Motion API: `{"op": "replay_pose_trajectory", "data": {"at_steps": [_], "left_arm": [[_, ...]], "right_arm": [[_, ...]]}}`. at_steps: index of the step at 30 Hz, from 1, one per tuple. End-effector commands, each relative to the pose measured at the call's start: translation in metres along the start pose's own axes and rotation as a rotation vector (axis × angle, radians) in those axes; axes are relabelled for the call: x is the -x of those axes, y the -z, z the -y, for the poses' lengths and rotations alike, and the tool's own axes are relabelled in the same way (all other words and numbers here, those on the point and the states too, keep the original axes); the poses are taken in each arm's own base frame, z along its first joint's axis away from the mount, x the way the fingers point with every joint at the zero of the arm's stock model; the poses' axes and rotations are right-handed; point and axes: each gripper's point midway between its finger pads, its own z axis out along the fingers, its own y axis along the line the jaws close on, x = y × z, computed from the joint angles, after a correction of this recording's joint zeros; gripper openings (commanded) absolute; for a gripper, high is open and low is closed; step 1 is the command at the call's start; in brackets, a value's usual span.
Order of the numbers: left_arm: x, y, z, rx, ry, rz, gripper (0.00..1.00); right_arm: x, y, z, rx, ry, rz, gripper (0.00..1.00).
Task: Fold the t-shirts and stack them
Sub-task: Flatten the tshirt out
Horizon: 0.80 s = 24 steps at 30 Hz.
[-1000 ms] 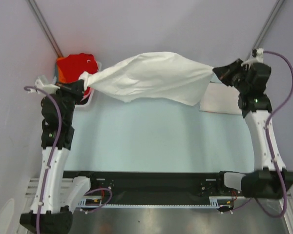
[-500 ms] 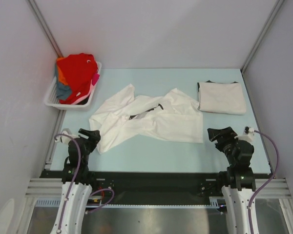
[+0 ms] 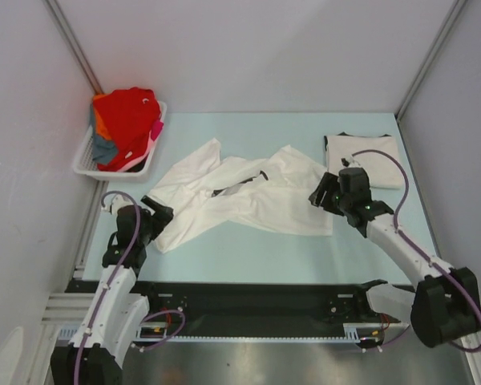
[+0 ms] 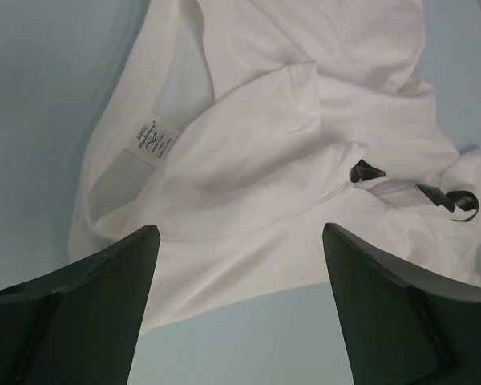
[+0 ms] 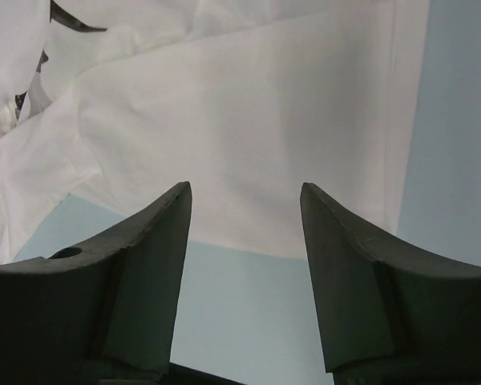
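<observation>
Just a second ago the white shirt (image 3: 248,196) was up in the air, pulled tight between the two arms. Then it was let go, and the arms pulled back to the near edge. Now the shirt lies on the blue table (image 3: 248,249), in the middle, bunched up and full of folds. It is not flat yet.

Both arms have come forward to it again. The left claw (image 3: 156,215) is at the near left corner of the shirt. Its two fingers are wide apart and hold nothing. Its own camera looks down on the neck hole with the little tag (image 4: 148,144), and some black marks (image 4: 445,196) show off to the side. The right claw (image 3: 322,195) is at the right edge of the shirt, also wide apart and empty. Smooth cloth lies under it.

I think the shake in the air did not lay the shirt out well. The arms look ready to grab the edges and pull it flat before folding.

One folded shirt (image 3: 385,172) sits at the far right of the table. More shirts, with a red shirt (image 3: 124,112) on top, wait in the basket (image 3: 84,167) at the far left. So most of the job is not done.
</observation>
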Motion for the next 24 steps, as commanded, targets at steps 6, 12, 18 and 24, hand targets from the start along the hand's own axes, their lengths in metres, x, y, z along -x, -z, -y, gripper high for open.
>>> {"op": "replay_pose_trajectory", "data": {"at_steps": [6, 12, 18, 24], "left_arm": [[0.035, 0.004, 0.031, -0.098, -0.029, 0.106, 0.88], [0.038, 0.012, 0.044, -0.185, -0.041, 0.139, 0.89], [0.038, 0.017, 0.049, -0.249, -0.081, 0.168, 0.88], [0.036, 0.018, 0.046, -0.263, -0.093, 0.185, 0.88]], "right_arm": [[0.056, -0.051, -0.007, -0.143, 0.075, 0.087, 0.56], [0.066, -0.083, 0.014, -0.252, 0.074, 0.059, 0.47], [0.072, -0.114, 0.043, -0.345, 0.056, 0.022, 0.49], [0.059, -0.127, 0.059, -0.39, 0.052, -0.011, 0.56]]}}
